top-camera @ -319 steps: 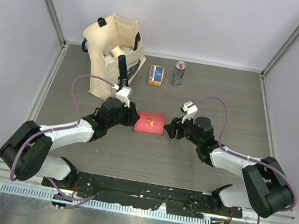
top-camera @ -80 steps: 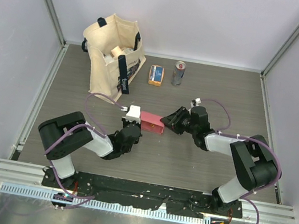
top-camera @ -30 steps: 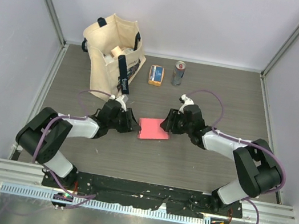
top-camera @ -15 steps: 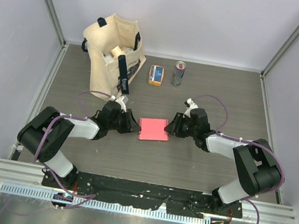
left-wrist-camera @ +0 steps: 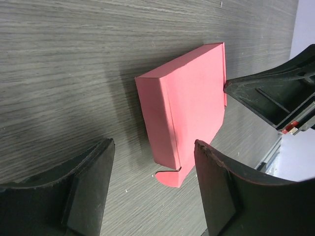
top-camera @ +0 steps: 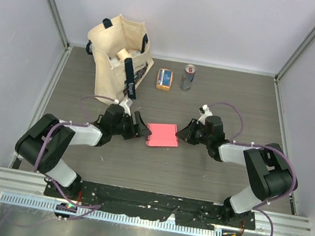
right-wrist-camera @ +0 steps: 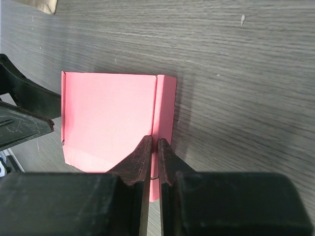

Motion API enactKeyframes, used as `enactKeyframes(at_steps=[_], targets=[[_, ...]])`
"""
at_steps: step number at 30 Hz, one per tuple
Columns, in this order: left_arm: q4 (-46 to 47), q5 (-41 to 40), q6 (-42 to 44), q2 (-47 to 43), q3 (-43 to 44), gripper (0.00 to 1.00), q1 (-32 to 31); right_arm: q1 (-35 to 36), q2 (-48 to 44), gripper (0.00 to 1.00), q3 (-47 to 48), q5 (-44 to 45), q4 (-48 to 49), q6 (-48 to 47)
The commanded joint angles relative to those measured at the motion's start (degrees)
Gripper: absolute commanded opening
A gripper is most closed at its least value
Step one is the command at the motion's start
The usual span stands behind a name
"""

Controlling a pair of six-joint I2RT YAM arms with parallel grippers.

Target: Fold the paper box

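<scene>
the paper box point(left-wrist-camera: 189, 108) lies as a low pink block on the table point(top-camera: 208, 176), just ahead of the left gripper point(left-wrist-camera: 153, 147) and in line with the gap between its fingers, which stand wide apart and touch nothing. at the box's opposite edge the right gripper point(right-wrist-camera: 153, 143) has its fingers drawn down to a narrow slit, tips resting on the crease between the top face and the side strip; whether any card is nipped between them cannot be told. a small rounded tab point(left-wrist-camera: 168, 178) sticks out loose at the end of the box nearest the left fingertips. the main risk, as i judge it, is sliding: the card is light and the tabletop looks smooth, so a push from the right tips with nothing bracing the far side would skate the box toward the open left fingers instead of creasing it. pressing down hard on that crease could dent the wall. if the left fingers close across the block they may flatten it or bend the tab. the tote bag point(top-camera: 119, 50), packet point(top-camera: 164, 79) and can point(top-camera: 188, 77) sit well beyond both sets of fingers.
</scene>
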Motion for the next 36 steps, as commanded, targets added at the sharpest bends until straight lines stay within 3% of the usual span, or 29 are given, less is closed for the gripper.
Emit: enactKeyframes(at_steps=[1, 9, 15, 19, 22, 23, 25, 26, 29, 36], targets=[[5.02, 4.76, -4.16, 2.26, 0.75, 0.7, 0.81, -1.59, 2.76, 0.12, -1.43, 0.82, -0.12, -0.06], [17.5, 10.21, -12.5, 10.44, 2.34, 0.65, 0.02, -2.65, 3.46, 0.11, -2.22, -0.84, 1.2, 0.73], [26.54, 8.73, -18.48, 13.34, 0.5, 0.49, -1.21, -2.65, 3.9, 0.11, -2.31, -2.08, 3.14, 1.7], [29.11, 8.54, -23.22, 13.26, -1.17, 0.32, -1.21, -2.22, 1.53, 0.14, -2.22, -0.76, 1.47, 0.73], [26.84, 10.03, -25.25, 11.59, -2.14, 0.29, -0.86, -0.29, -4.08, 0.26, -0.55, 2.48, -5.1, -2.51], [26.05, 10.56, -26.91, 10.46, -3.1, 0.28, -0.69, 0.33, -6.1, 0.38, 0.76, 5.45, -9.91, -3.65], [25.16, 13.02, -29.37, 9.13, -4.77, 0.26, 0.81, 2.7, -12.6, 0.51, 3.65, 10.38, -15.9, -8.66], [25.25, 13.98, -32.08, 8.43, -6.52, 0.25, 1.42, 6.36, -14.54, 0.61, 4.54, 16.49, -21.42, -10.76], [19.99, 16.62, -36.66, 3.87, -9.25, 0.22, 3.96, 15.58, -22.18, 0.75, 6.57, 25.57, -25.77, -18.85], [3.92, 20.93, -47.57, -10.88, -13.65, 0.22, 6.26, 39.16, -25.29, 0.8, 9.73, 33.32, -28.68, -38.27]])
